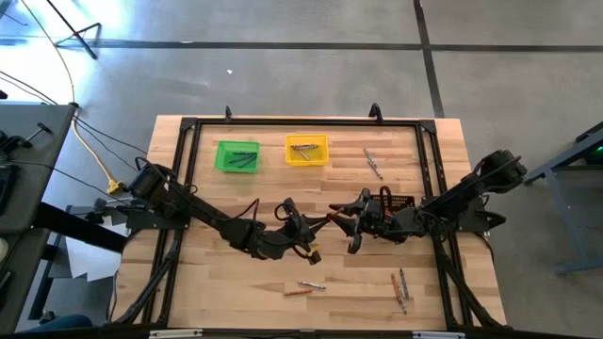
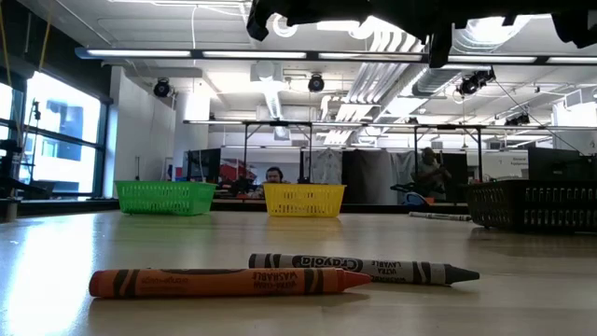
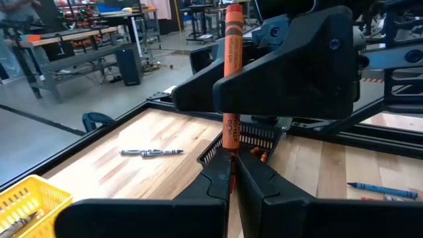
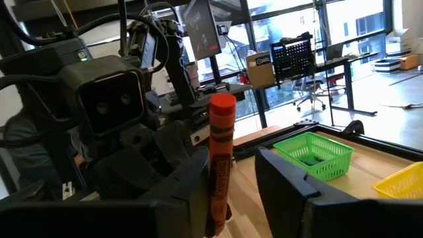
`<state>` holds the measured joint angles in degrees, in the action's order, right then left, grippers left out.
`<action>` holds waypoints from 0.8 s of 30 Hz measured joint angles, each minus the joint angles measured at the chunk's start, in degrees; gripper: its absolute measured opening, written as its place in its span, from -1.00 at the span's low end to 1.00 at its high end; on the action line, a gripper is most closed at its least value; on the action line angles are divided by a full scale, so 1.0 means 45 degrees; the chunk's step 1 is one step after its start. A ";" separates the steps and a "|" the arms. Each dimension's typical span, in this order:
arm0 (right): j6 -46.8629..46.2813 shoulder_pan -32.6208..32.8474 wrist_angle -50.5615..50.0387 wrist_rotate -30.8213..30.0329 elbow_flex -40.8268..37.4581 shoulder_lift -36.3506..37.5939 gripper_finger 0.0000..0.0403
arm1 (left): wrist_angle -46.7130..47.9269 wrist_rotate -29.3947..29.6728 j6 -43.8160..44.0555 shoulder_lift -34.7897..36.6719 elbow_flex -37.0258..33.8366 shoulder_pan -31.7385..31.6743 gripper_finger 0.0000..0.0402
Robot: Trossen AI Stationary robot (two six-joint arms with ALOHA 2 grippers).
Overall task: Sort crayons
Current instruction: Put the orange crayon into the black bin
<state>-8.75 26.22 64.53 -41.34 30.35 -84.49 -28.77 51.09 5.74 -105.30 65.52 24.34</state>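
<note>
Your left gripper (image 3: 231, 178) has its jaws closed on the lower end of an orange crayon (image 3: 231, 73), which stands upright between them, and this happens above the middle of the bench (image 1: 226, 292), a little toward the front edge. Your right gripper (image 4: 231, 178) meets it there with its jaws partly open on both sides of the same crayon; one finger looks to be against the stick and the other is apart from it, so I judge that this is a hand-over and the right side does not grip yet. The crayon is held vertical probably so that its free upper end is offered to the second arm. Directly behind the right gripper sits the black bin (image 1: 399, 203), which seems the likely goal for this colour. Near the back edge you have the green bin (image 1: 236, 155) and the yellow bin (image 1: 306, 149), both with sticks inside already. Loose crayons still lie near the front edge (image 1: 303, 288) and toward the front right corner (image 1: 399, 287), so much sorting remains.
</note>
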 joint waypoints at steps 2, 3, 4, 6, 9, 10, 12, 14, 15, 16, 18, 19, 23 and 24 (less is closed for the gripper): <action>0.0019 0.0005 0.0000 0.0015 0.0000 0.0000 -0.53 | 0.0004 0.0000 0.0000 0.0000 0.0000 0.0000 -1.00; 0.0023 0.0005 0.0000 0.0043 0.0000 0.0000 -0.62 | 0.0013 0.0013 0.0004 0.0000 0.0000 0.0000 -1.00; 0.0038 0.0005 0.0000 0.0062 0.0000 0.0000 -0.72 | 0.0013 0.0038 0.0005 0.0000 0.0000 0.0000 -1.00; 0.0053 0.0009 0.0015 0.0125 0.0000 0.0000 -0.90 | 0.0035 0.0044 0.0002 0.0000 0.0000 0.0000 -1.00; -0.0116 0.0015 0.0010 0.0203 0.0000 0.0000 -0.91 | 0.0048 -0.0224 0.0010 0.0000 0.0000 0.0005 -1.00; -0.0159 0.0017 0.0012 0.0203 0.0000 0.0000 -0.92 | 0.0052 -0.0282 0.0015 0.0000 0.0000 0.0005 -1.00; -0.0097 0.0019 0.0010 0.0198 0.0000 0.0000 -0.96 | 0.0052 -0.0312 0.0043 0.0000 0.0000 0.0005 -1.00; -0.0069 0.0019 0.0005 0.0178 0.0000 0.0000 -0.96 | 0.0053 -0.0318 0.0262 0.0000 0.0000 0.0005 -0.98; -0.0071 0.0019 0.0009 0.0091 0.0000 0.0000 -0.96 | 0.0052 -0.0262 0.0442 0.0000 0.0000 0.0002 -0.96; -0.0007 0.0016 0.0009 -0.0008 0.0000 0.0000 -0.97 | 0.0052 -0.0175 0.0616 0.0000 0.0000 0.0000 -0.93; 0.0366 0.0015 -0.0004 -0.0387 0.0000 0.0012 -0.98 | 0.0047 0.0064 0.0694 0.0000 0.0000 -0.0004 -0.85; 0.0576 0.0013 -0.0088 -0.0788 0.0000 0.0059 -0.98 | 0.0041 0.0045 0.0690 0.0000 0.0001 0.0002 -0.81; 0.1608 0.0010 -0.1741 -0.2775 0.0000 0.0894 -0.98 | 0.0109 -0.0013 0.0690 0.0000 0.0015 0.0062 -0.62; 0.1685 0.0088 -0.2684 -0.3354 0.0000 0.1266 -0.98 | 0.0178 0.0005 0.0690 0.0000 0.0015 0.0081 -0.58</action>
<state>-1.17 26.61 52.46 -56.43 30.35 -78.79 -27.97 51.11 8.84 -105.30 65.58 24.70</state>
